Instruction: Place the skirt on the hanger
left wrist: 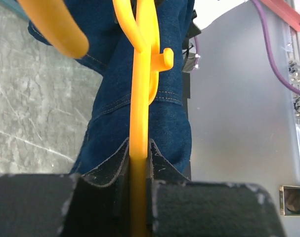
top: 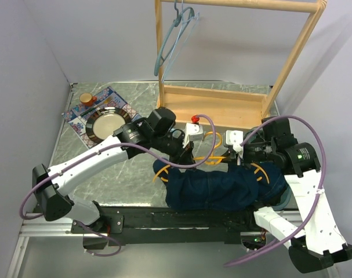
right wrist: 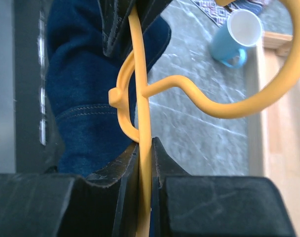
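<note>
A dark blue denim skirt point(top: 222, 186) lies bunched at the table's near edge, draped over an orange plastic hanger point(top: 212, 158). My left gripper point(top: 186, 152) is shut on the hanger's bar; in the left wrist view the hanger point(left wrist: 139, 123) runs up between the pads over the skirt point(left wrist: 115, 123). My right gripper point(top: 236, 155) is shut on the hanger too; in the right wrist view the hanger point(right wrist: 145, 123) rises from the pads, its hook curving right, with the skirt point(right wrist: 85, 98) at left.
A wooden rack point(top: 222, 104) stands at the back with a light blue hanger point(top: 173, 40) on its top rail. A plate point(top: 108, 123) and small cup point(top: 86, 99) sit on a patterned mat at back left. A blue cup point(right wrist: 236, 37) stands near the rack base.
</note>
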`<action>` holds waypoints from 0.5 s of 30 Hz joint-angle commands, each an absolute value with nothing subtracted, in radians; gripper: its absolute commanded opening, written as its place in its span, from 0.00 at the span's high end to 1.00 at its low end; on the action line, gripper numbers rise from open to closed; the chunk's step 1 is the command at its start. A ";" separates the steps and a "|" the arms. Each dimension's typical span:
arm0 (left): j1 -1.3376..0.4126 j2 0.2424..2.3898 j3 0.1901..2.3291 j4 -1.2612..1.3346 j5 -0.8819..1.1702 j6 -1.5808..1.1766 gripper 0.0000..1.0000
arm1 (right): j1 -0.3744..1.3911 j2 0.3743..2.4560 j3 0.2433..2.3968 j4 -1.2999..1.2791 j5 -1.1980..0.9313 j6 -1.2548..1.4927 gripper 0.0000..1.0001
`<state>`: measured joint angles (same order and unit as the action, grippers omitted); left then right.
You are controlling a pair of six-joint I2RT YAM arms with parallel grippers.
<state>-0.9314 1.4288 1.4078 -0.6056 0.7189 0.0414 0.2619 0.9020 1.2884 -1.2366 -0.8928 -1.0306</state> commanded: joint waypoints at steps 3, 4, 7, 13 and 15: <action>-0.939 1.227 1.255 -0.535 0.444 0.014 0.99 | 0.275 0.942 1.192 -1.224 -1.115 -0.993 0.60; -0.942 1.174 1.218 -0.531 0.387 0.024 0.99 | 0.275 0.971 1.171 -1.232 -1.135 -0.994 0.57; -0.950 1.065 1.148 -0.483 0.345 0.052 0.99 | 0.275 1.043 1.176 -1.316 -1.180 -1.060 0.51; -0.950 0.928 1.078 -0.400 0.305 0.094 0.99 | 0.287 1.147 1.171 -1.442 -1.198 -1.137 0.48; -0.950 0.919 1.077 -0.394 0.296 0.094 0.99 | 0.301 1.158 1.161 -1.439 -1.193 -1.138 0.48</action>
